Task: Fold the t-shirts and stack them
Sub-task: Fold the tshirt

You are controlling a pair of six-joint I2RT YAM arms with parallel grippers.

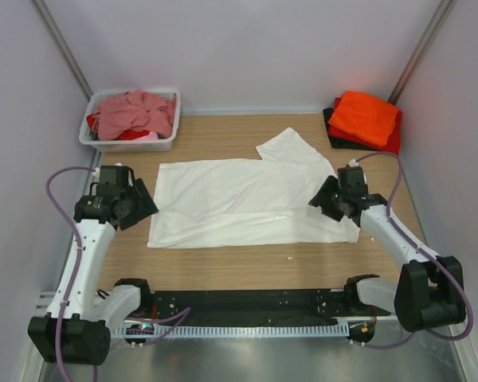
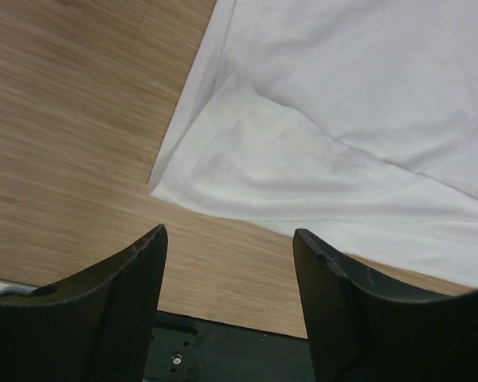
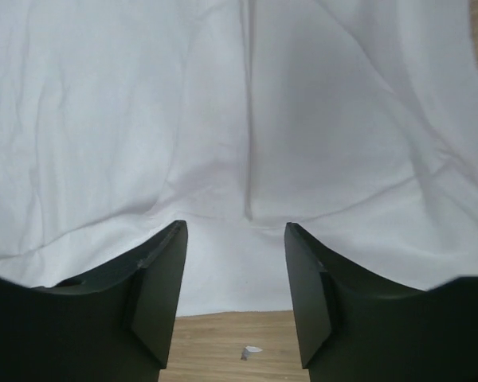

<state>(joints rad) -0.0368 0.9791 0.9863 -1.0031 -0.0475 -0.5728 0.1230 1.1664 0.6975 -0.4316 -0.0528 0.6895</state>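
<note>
A large white t-shirt [image 1: 239,199] lies spread flat on the wooden table, one sleeve [image 1: 291,147] sticking out at the back. My left gripper [image 1: 135,205] is open and empty, just left of the shirt's left edge; its wrist view shows the shirt's folded corner [image 2: 247,159] ahead of the jaws. My right gripper [image 1: 325,199] is open and empty above the shirt's right part; the white cloth [image 3: 239,119] fills its wrist view. Folded orange [image 1: 366,117], red [image 1: 393,139] and black [image 1: 334,131] shirts are stacked at the back right. A dusty-pink shirt [image 1: 135,111] lies crumpled in the tub.
A white plastic tub [image 1: 129,144] stands at the back left, holding crumpled pink and red cloth. A small white scrap [image 1: 288,257] lies on the wood near the shirt's front edge, also in the right wrist view [image 3: 248,350]. A black rail [image 1: 247,302] runs along the near edge.
</note>
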